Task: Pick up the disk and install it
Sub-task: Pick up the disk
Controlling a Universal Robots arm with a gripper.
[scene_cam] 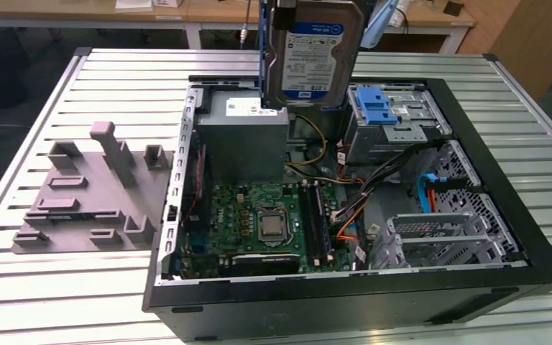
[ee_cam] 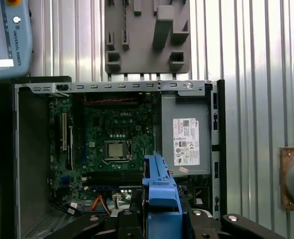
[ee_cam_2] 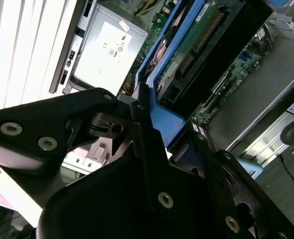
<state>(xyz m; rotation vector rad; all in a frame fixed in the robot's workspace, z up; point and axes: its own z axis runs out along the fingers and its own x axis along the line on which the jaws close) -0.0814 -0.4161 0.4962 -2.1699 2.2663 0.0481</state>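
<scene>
We note the gripper (ee_cam_2: 139,112) clamped on the blue frame of the disk (scene_cam: 310,57), which hangs beneath it, long axis upright, above the open computer case (scene_cam: 353,298), toward the exterior view's left of the drive cage (scene_cam: 396,118).

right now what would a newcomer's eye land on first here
The disk, label facing out, hangs upright in the gripper above the open computer case, at the top of the exterior view. Inside the case lies the green motherboard; a grey fixture sits on the table at the exterior view's left.
</scene>
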